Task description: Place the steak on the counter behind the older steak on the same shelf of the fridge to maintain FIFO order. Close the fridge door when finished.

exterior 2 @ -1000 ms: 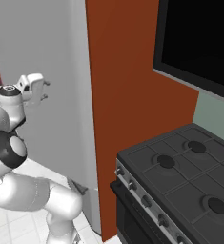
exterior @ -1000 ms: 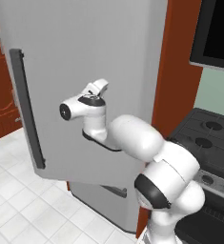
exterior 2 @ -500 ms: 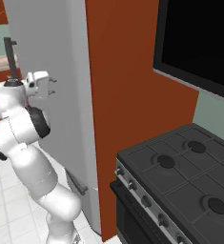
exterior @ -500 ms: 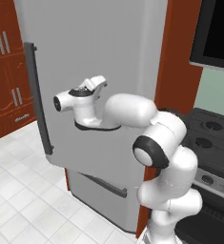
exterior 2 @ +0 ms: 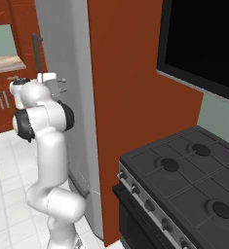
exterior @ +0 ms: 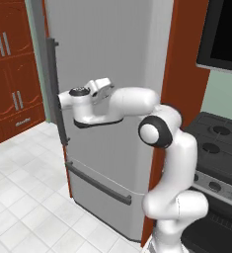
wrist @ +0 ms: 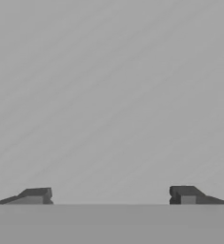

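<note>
Grey steel fills the hand view: jaws [wrist: 111, 198] spread wide, nothing between them, tips right up against the fridge door [exterior: 100, 59] panel. In left base view the hand sits flat vs the door front, just beside the dark vertical bar handle [exterior: 56, 89]; arm reaches across from lower right. Right base view shows the hand pressed at the door's face near the handle, arm folded tight alongside the fridge [exterior 2: 67, 58].

Change vs 1 s ago: door was swung out at an angle w/ its edge toward the base; half a sec ago it was most of the way in; now looks nearly flush w/ fridge body, hand has followed it in. So push-to-close is at or near its end.

Steaks, shelf: behind the door, can't see them, placement can't be checked. Bottom drawer [exterior: 100, 185] shut. Desk [exterior 2: 6, 62] visible far left in right base view, pink-beige strip.

Judgement: final step of task; likely only a last nudge, then back off. Can't tell if the seal is fully seated.
</note>
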